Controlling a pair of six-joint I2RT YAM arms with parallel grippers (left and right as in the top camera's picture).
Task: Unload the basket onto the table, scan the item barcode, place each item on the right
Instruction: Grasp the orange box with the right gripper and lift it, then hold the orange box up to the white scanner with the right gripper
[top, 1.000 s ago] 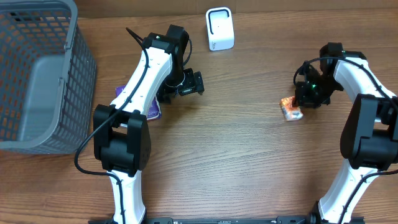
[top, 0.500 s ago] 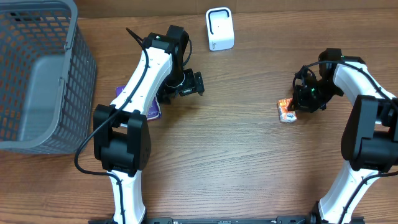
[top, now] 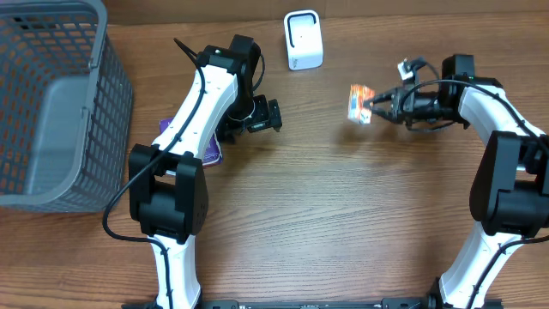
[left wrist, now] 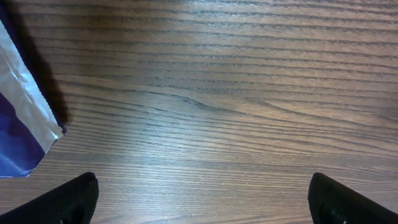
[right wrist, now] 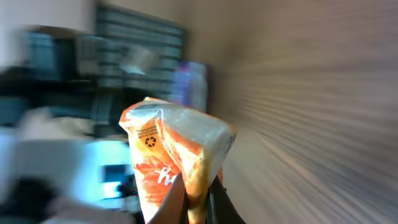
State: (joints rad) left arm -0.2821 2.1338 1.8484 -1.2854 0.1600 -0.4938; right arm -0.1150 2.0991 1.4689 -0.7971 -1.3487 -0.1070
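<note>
Wood desk (top: 292,215) everywhere, so reading it left to right: a grey mesh basket (top: 51,94) at the far left, then a purple packet (top: 212,153) lying flat, mostly tucked under the left arm. The left gripper (top: 261,116) sits just beside it with its jaws spread wide and nothing between them, so it looks idle. Next, along the back edge, the white scanner (top: 303,39) stands upright. Right of that, the orange snack packet (top: 360,103) looks to be up off the desk, and the right gripper (top: 378,105) is clamped tight on one edge of it.

Progress-wise I'd call it roughly halfway. The pickup is done, and the packet is near the scanner but off to its right, not in front of its face. What's left is bringing it across and turning the barcode toward the scanner. No sign of a scan yet.

As for views, overhead is the only one with the whole layout and the gap between packet and scanner. The left wrist view just gives bare wood, the purple packet's silver-edged corner, and two fingertips (left wrist: 65,199) far apart at the bottom corners. The right wrist view is badly smeared, but only it shows the packet's printed face, with a recycling mark and orange lettering. I can't find a barcode there, so I can't tell which side carries it.
</note>
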